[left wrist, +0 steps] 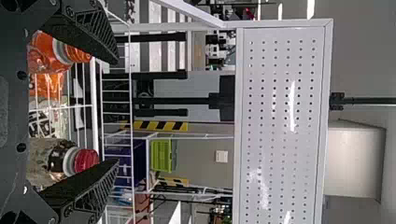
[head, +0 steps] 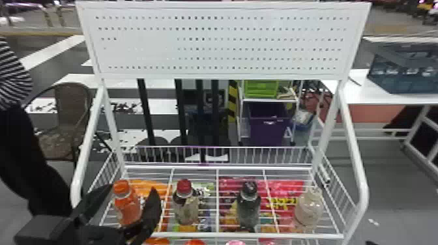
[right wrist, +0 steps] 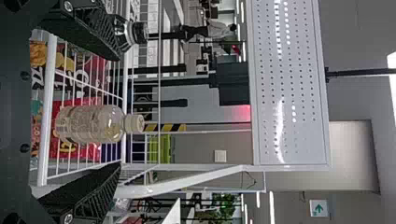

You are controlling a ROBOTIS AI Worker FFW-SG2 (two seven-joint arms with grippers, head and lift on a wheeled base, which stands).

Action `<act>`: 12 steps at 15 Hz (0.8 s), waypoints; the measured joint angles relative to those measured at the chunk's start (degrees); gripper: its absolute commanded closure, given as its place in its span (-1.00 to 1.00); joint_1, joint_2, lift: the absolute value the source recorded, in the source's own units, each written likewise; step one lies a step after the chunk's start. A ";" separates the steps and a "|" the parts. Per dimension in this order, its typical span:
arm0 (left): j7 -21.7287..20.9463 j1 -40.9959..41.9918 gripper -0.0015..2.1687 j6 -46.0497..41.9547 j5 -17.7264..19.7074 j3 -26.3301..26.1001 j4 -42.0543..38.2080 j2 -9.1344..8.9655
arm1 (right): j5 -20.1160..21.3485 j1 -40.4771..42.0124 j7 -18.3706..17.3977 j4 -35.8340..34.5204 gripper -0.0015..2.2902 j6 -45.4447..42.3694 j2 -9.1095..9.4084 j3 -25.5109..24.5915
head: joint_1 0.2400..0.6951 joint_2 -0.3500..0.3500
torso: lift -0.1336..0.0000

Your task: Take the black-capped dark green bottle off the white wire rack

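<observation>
Spread fingers [left wrist: 91, 35], red-capped bottle [left wrist: 60, 158]

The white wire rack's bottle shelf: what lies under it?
Glossy orange packaging and red packaging show between the wires; what the black-capped dark green bottle covers cannot be seen.

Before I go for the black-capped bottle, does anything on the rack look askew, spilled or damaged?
Nothing stands out: the orange bottle, red-capped bottle, black-capped bottle and pale bottle all stand upright on the wire rack, with no spill or damage visible.
</observation>
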 measured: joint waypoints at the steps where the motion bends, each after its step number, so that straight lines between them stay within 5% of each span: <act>1: 0.00 0.00 -0.86 0.17 -0.04 0.00 -0.17 0.00 | 1.12 -1.65 -0.96 2.78 -0.93 -1.09 0.04 1.80 | 0.14 0.00 | 1.00; 8: 0.00 -0.44 -0.86 0.46 -0.37 -0.32 0.14 -0.14 | 5.76 -16.41 -10.52 19.36 -0.92 -1.49 0.01 15.93 | 0.14 0.00 | 1.00; 12: -0.15 -0.61 -0.86 0.97 -0.37 -0.29 0.24 -0.02 | 8.31 -26.17 -17.92 27.93 -0.92 -1.23 1.45 21.30 | 0.14 0.00 | 1.00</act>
